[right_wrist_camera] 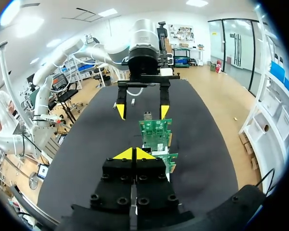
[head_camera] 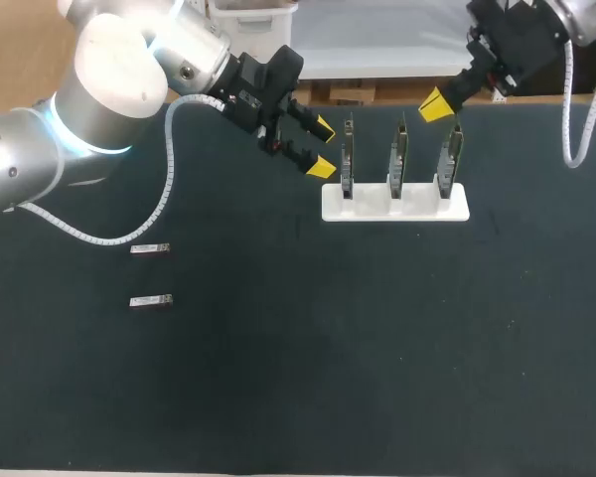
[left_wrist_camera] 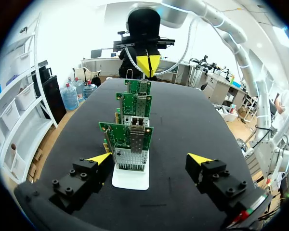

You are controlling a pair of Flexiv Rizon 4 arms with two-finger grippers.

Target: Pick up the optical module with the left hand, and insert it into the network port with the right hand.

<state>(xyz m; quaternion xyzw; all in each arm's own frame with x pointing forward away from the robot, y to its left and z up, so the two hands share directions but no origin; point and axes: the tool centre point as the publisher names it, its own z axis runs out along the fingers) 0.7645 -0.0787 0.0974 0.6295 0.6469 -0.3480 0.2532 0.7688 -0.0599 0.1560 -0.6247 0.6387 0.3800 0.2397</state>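
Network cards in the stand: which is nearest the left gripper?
The card at the stand's left end: only it stands right beside the left gripper.

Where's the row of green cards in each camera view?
Head view: green cards upright in the white stand.
Left wrist view: green cards ahead of the open left gripper.
Right wrist view: green cards beyond the shut right gripper.
Shared landmark: left gripper at the row's end.

A table (head_camera: 377, 378) with a matte black top fills nearly the whole head view, its dark surface dotted here and there with tiny pale specks. Its far edge runs straight across, and a thin pale strip marks its near edge. Light falls evenly from above, leaving only soft, faint shadows on the black surface.
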